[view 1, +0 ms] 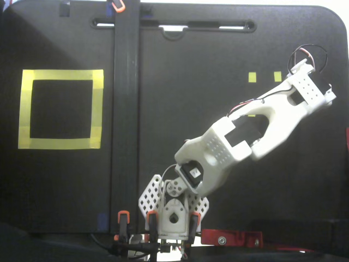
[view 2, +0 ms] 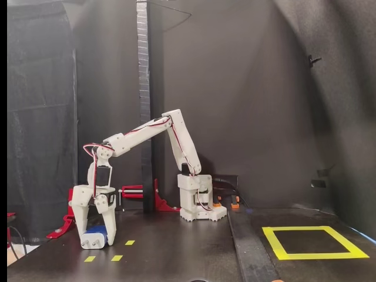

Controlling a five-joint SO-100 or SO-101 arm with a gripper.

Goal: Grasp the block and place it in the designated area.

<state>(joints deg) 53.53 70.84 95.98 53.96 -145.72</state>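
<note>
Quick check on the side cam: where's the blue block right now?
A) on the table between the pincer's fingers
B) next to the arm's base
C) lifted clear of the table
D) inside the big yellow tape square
A: in the side fixed view the block sits low on the table with the pincer closed around it, far from the designated area.

Lab test booth: black backdrop (view 2: 247, 88), clamped arm base (view 1: 173, 215), taped floor markers (view 2: 117, 257).
</note>
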